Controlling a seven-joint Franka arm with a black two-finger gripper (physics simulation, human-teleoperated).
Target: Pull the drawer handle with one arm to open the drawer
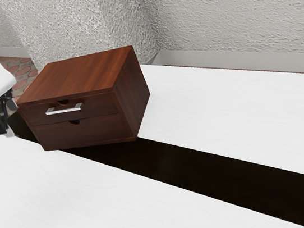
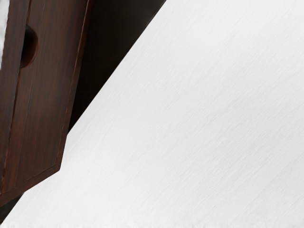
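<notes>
A dark wooden cabinet (image 1: 86, 72) stands on the table with two drawers in its front. The upper drawer (image 1: 102, 104) carries a silver bar handle (image 1: 63, 109) and sits flush with the cabinet front, as does the lower drawer (image 1: 89, 132). My gripper (image 1: 1, 122) hangs at the exterior view's left, a short way off from the handle and about level with it, pointing down, open and holding nothing. In the wrist view the cabinet front (image 2: 42, 95) shows beside my hand, with a round finger notch (image 2: 28, 45) in it.
The white table (image 1: 225, 109) is crossed by a black stripe (image 1: 205, 169) that runs under the cabinet and off to the exterior view's lower right. A rough grey wall (image 1: 211, 9) stands behind. Tiled floor (image 1: 18, 67) shows at the far left.
</notes>
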